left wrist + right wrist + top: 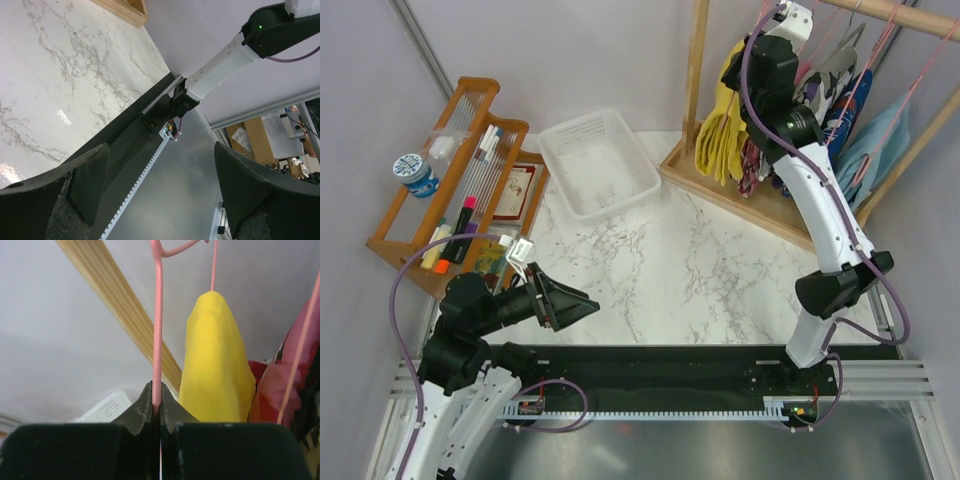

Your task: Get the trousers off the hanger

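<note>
The yellow trousers (pixel 718 130) hang folded on the wooden rack at the back right, with the pink camouflage trousers (pixel 753 168) just right of them. In the right wrist view the yellow trousers (pixel 215 365) hang from a thin pink wire, and the pink pair (pixel 280 385) shows at the right edge. My right gripper (pixel 158 401) is shut on the straight wire of a pink hanger (pixel 158 325), close by the yellow trousers. It is raised high at the rack (pixel 772 45). My left gripper (pixel 582 305) is open and empty, well above the table, left of centre.
A white perforated basket (pixel 600 165) sits at the back middle. A wooden organiser (pixel 450 180) with pens and bottles stands at the left. The rack's wooden post (pixel 697 70) and top rail (pixel 890 15) carry a purple-white camouflage garment (pixel 840 90) and a light blue garment (pixel 880 140).
</note>
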You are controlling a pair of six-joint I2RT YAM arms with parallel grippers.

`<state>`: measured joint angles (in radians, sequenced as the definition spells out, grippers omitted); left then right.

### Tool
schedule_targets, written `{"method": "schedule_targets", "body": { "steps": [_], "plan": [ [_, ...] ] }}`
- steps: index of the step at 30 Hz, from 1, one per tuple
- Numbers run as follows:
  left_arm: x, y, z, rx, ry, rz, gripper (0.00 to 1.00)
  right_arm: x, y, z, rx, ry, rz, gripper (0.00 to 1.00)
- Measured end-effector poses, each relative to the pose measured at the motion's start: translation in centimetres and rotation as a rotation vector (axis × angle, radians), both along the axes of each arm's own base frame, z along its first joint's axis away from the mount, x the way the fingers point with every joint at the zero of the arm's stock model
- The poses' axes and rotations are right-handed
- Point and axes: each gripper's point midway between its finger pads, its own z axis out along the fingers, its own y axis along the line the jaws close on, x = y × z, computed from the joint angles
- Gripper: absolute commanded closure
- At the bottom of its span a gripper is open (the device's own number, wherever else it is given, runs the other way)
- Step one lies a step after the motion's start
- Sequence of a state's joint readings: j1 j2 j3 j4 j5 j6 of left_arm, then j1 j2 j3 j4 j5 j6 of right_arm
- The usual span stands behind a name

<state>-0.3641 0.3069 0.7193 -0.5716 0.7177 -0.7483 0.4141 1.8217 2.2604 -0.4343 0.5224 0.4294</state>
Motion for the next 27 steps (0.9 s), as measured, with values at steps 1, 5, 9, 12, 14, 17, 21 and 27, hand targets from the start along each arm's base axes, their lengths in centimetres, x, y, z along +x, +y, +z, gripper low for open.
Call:
{"method": "schedule_targets", "body": {
  "steps": [1, 5, 9, 12, 14, 17, 21, 27],
  "plan": [
    [0.0, 0.0, 0.2, 0.000, 0.000, 0.000, 0.12, -0.7, 0.1, -0.1, 0.001, 0.009, 0.013, 1.00],
    [0.5, 0.1, 1.1, 0.012, 0.010, 0.019, 0.14, -3.0, 0.5, -0.7, -0.009, 0.052, 0.064, 1.00],
    [1.6, 0.1, 2.2, 0.026, 0.004, 0.049, 0.15, -5.4, 1.3, -1.6, -0.028, 0.094, 0.132, 1.00],
    [2.8, -0.2, 2.4, 0.042, 0.022, 0.059, 0.17, -7.4, 1.7, -2.4, -0.037, 0.127, 0.188, 1.00],
    [3.8, -0.5, 2.0, 0.055, 0.042, 0.068, 0.17, -8.8, 1.8, -3.1, -0.045, 0.157, 0.225, 1.00],
    [5.3, -1.0, 1.7, 0.078, 0.055, 0.078, 0.18, -10.9, 2.3, -4.0, -0.051, 0.199, 0.283, 1.00],
    [5.8, -3.6, 3.5, 0.130, -0.002, 0.017, 0.18, -13.3, 3.2, -5.5, -0.050, 0.252, 0.364, 1.00],
    [4.8, -9.1, 7.8, 0.198, -0.201, -0.063, 0.18, -16.1, 3.8, -7.7, -0.033, 0.336, 0.417, 1.00]
  ]
}}
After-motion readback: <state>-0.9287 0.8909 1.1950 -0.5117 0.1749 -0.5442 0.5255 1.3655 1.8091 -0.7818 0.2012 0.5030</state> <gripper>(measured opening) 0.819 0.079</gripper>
